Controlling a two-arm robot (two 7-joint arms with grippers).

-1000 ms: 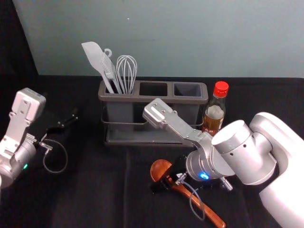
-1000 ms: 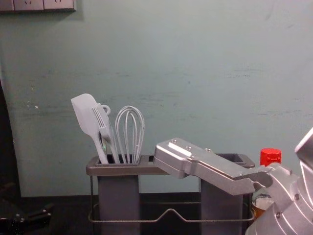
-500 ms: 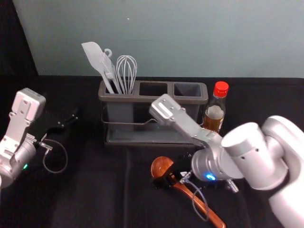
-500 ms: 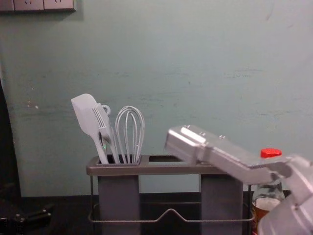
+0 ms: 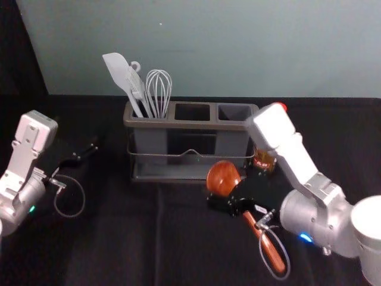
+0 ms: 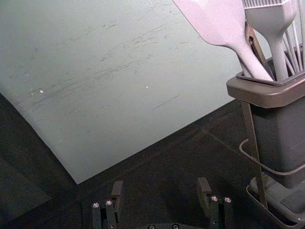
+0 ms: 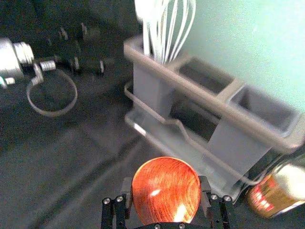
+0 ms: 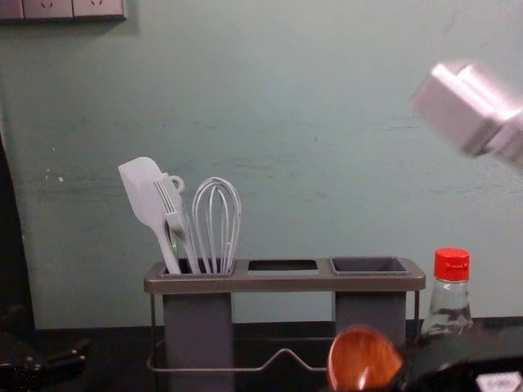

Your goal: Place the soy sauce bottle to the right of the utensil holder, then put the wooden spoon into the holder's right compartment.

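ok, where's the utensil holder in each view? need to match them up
Head: upper middle, seen from above, utensil holder face-on.
Chest: lower middle, side-on, running off the bottom edge.
Left wrist: its left end, cut off by the picture's edge.
Right wrist: running diagonally beyond the wooden spoon, soy sauce bottle by its right end.
Shared landmark: whisk in the left compartment.

Readable text — none (nor numbers)

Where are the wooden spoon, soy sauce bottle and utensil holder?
Wooden spoon (image 5: 223, 178): head view, on its bowl.
Soy sauce bottle (image 8: 452, 265): chest view, on its red cap.
Utensil holder (image 8: 282, 282): chest view, on its front rim.
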